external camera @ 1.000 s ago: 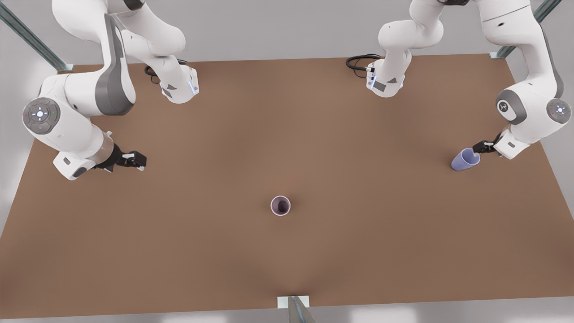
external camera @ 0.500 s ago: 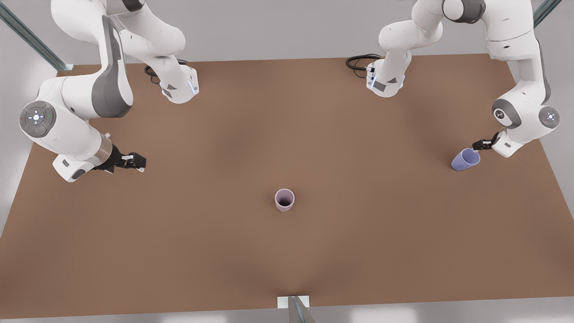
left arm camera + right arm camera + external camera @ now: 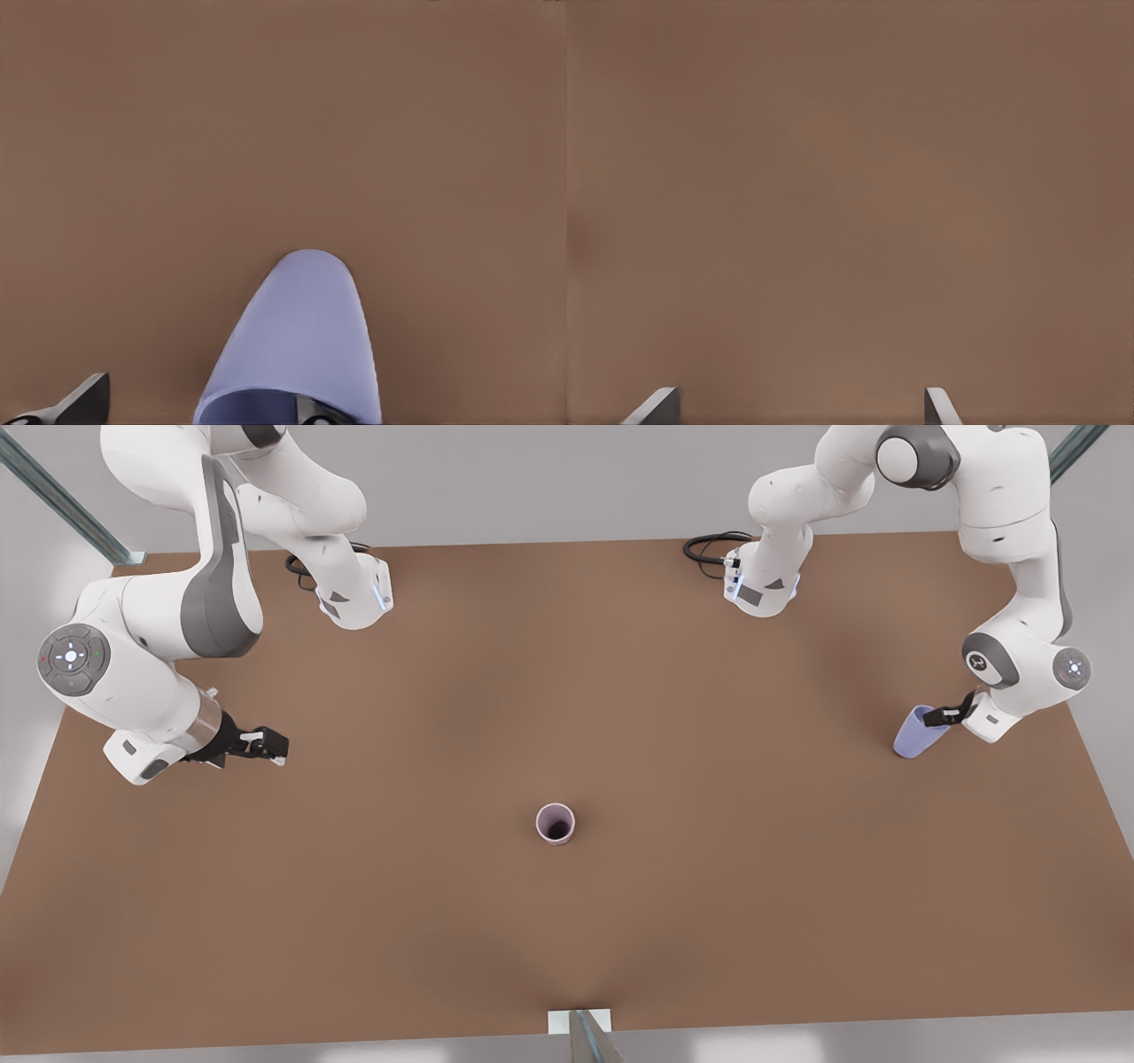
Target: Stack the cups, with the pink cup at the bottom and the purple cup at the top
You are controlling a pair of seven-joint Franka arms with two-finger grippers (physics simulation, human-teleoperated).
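Note:
The purple cup (image 3: 914, 735) stands tilted on the brown table at the front view's right edge. My left gripper (image 3: 942, 715) is at its rim. In the left wrist view the purple cup (image 3: 301, 345) fills the lower middle, and my left gripper (image 3: 202, 413) is open: one fingertip (image 3: 321, 413) sits inside the cup's mouth, the other fingertip (image 3: 87, 403) stands clear outside its wall. The pink cup (image 3: 555, 823) stands upright, mouth up, at the table's middle front. My right gripper (image 3: 271, 745) waits open above the table at the front view's left, far from both cups.
The brown table (image 3: 567, 691) carries both arm bases (image 3: 354, 598) (image 3: 762, 589) at the back, with a black cable (image 3: 709, 545) by the right one. A small bracket (image 3: 580, 1023) sits at the front edge.
My left gripper has shifted slightly at the purple cup's rim, and the cup has tipped more upright so its mouth faces the gripper. The pink cup wobbled and settled. The right arm barely moved.

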